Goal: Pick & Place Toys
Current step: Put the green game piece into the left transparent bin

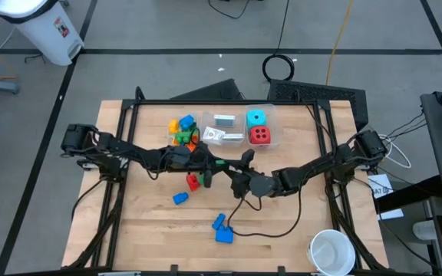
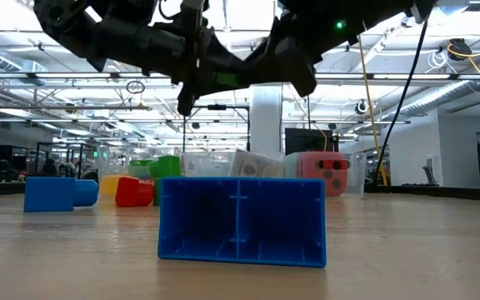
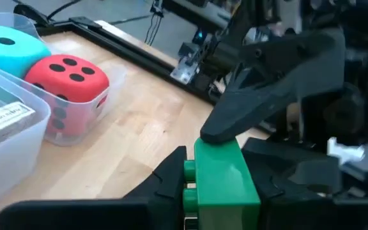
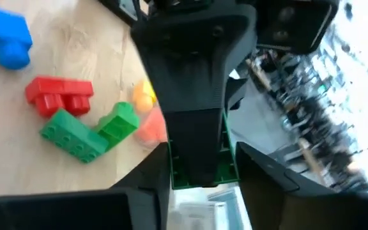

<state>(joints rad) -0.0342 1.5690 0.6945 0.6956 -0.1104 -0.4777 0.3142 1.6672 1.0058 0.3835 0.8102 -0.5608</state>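
Note:
A green brick (image 1: 219,162) hangs in the air over the table's middle, between my two grippers, which meet there tip to tip. My left gripper (image 1: 210,161) comes from the left and is shut on it (image 3: 225,179). My right gripper (image 1: 233,165) comes from the right and is part open around the same brick (image 4: 200,174). On the table lie a red brick (image 1: 192,182), a blue brick (image 1: 179,198) and two blue bricks (image 1: 222,228) nearer the front. A pile of bricks (image 1: 183,132) lies at the far left of the bins. My left gripper pinches the green brick between its two fingers, its studded side (image 3: 188,176) against one finger. The fingers come level from the table's left. The brick is lifted clear of the table. My right gripper has the brick's other end (image 4: 179,171) between its two fingers, coming level from the table's right. One finger (image 3: 235,121) rests on the brick's upper far end. My left gripper's finger covers the middle of the brick in the right wrist view.
Clear bins at the far middle hold white cards (image 1: 222,129), a cyan die (image 1: 256,118) and a red die (image 1: 260,136). A white cup (image 1: 331,251) stands at the front right corner. A black cable (image 1: 271,230) loops over the table's near right.

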